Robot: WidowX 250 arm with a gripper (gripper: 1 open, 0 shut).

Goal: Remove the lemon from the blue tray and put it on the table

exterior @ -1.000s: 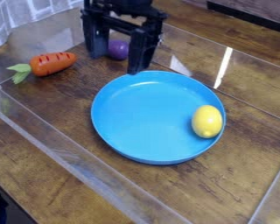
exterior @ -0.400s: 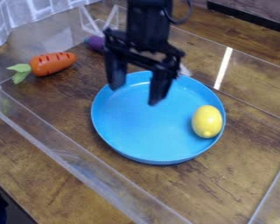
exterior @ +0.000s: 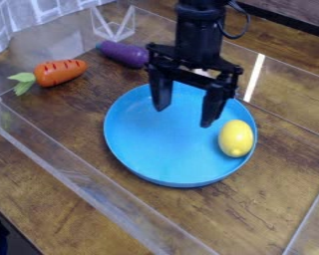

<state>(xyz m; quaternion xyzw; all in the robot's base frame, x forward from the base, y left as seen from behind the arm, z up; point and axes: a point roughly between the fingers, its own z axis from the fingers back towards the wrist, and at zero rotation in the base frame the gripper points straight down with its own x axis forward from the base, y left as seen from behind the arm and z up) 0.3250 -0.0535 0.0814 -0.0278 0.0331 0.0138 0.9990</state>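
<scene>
The lemon (exterior: 235,137), small, yellow and oval, lies inside the blue tray (exterior: 156,149) near its right rim. The tray is round and shallow and rests on the dark wood table (exterior: 69,189) between low clear walls. My black gripper (exterior: 190,101) hangs over the tray's back half, pointing down, its two fingers spread wide with nothing between them. Its right finger (exterior: 214,105) stands just up and left of the lemon, apart from it.
An orange carrot (exterior: 59,71) lies at the left on the table. A purple eggplant (exterior: 123,52) lies behind the tray, left of the arm. A low clear wall runs along the front left.
The gripper has moved from behind the tray to over it, travelling right and toward the lemon while sinking. It stayed open. The eggplant, earlier hidden behind the fingers, now shows.
</scene>
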